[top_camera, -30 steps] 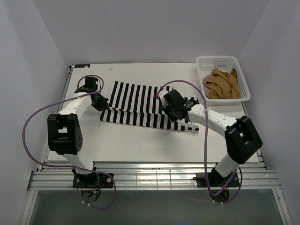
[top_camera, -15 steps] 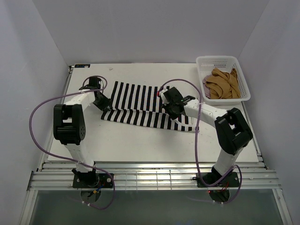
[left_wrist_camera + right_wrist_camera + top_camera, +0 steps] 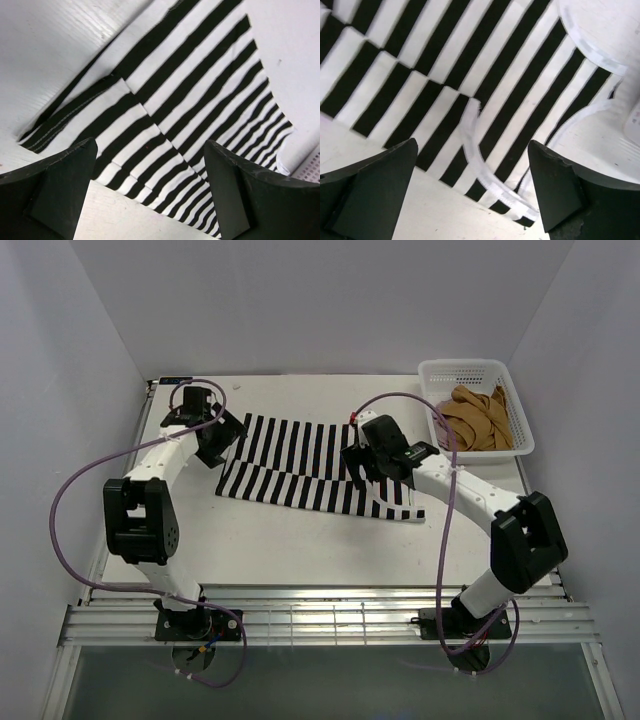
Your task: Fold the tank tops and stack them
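One of three started: striped tank top [image 3: 310, 465] lies mid-table, folded over once lengthwise, more folds needed. Left gripper [image 3: 150, 192] and right gripper [image 3: 467, 190] spread wide, empty, above its ends. Tan tank top [image 3: 475, 420] unfolded in basket [image 3: 470, 368]. No stack yet.

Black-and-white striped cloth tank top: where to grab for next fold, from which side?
I'd pinch the striped tank top at its short ends, hem end with the left gripper, strap end with the right gripper, from straight above. It lies flat as a long folded band, so only edges offer a pinch.
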`<state>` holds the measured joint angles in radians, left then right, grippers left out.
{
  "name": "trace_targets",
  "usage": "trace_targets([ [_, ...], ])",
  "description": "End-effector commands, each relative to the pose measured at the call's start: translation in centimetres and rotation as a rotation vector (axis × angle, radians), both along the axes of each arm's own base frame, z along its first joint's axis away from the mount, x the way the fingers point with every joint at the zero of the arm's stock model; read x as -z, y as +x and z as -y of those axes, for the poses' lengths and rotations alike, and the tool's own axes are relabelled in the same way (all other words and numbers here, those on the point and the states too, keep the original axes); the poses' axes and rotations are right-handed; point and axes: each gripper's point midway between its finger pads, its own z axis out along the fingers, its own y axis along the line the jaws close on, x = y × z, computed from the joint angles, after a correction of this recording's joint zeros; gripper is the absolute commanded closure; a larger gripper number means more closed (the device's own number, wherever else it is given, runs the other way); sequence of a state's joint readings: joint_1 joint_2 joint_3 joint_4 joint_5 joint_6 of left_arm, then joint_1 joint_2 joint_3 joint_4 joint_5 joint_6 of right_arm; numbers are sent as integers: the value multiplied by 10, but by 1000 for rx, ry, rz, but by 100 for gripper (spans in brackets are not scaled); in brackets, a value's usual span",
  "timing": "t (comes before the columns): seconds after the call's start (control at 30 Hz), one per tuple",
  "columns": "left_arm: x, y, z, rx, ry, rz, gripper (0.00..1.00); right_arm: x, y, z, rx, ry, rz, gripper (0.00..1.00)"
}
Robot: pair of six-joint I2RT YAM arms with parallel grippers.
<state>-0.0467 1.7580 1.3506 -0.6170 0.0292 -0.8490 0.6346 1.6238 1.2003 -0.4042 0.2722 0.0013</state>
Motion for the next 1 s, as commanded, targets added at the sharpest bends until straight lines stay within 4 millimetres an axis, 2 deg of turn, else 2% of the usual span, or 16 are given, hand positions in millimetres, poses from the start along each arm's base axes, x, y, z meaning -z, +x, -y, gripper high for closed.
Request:
trace_targets([
  [0.0, -19, -7, 16, 49, -2, 61, 2, -15, -30, -31, -113, 228, -52, 6],
  [0.03, -15, -9, 19, 56, -7, 52, 2, -14, -34, -40, -141, 272, -60, 10],
  [0.1, -2, -15, 26, 75, -20, 23, 2, 0, -51, -49, -169, 320, -149, 10],
  [0.17, 11, -17, 28, 79, -20, -6, 2, 14, -57, -46, -152, 309, -194, 10],
  [0.37, 54, -31, 30, 78, -28, -110, 2, 52, -54, -46, -123, 260, -263, 10],
  [0.4, 63, -38, 29, 74, -27, -138, 2, 63, -57, -44, -118, 248, -291, 10],
  [0.5, 76, -54, 26, 61, -21, -178, 2, 78, -64, -43, -102, 246, -327, 10],
  [0.53, 87, -70, 24, 54, -19, -218, 2, 86, -71, -39, -98, 241, -350, 10],
  [0.6, 87, -85, 21, 39, -12, -225, 2, 89, -80, -38, -93, 260, -370, 10],
  [0.67, 97, -109, 17, 35, -2, -266, 2, 99, -97, -31, -80, 270, -408, 10],
  [0.73, 93, -123, 16, 26, -10, -258, 2, 96, -106, -30, -87, 303, -408, 10],
  [0.77, 99, -139, 16, 29, -18, -286, 2, 104, -119, -23, -82, 295, -433, 10],
  [0.83, 89, -150, 20, 30, -45, -256, 2, 99, -127, -19, -82, 310, -425, 10],
  [0.87, 94, -164, 18, 26, -47, -276, 2, 103, -136, -13, -78, 301, -440, 10],
  [0.9, 92, -171, 18, 25, -48, -273, 2, 97, -138, -11, -75, 312, -423, 10],
  [0.97, 80, -178, 17, 21, -51, -234, 2, 100, -150, -3, -68, 302, -439, 10],
])
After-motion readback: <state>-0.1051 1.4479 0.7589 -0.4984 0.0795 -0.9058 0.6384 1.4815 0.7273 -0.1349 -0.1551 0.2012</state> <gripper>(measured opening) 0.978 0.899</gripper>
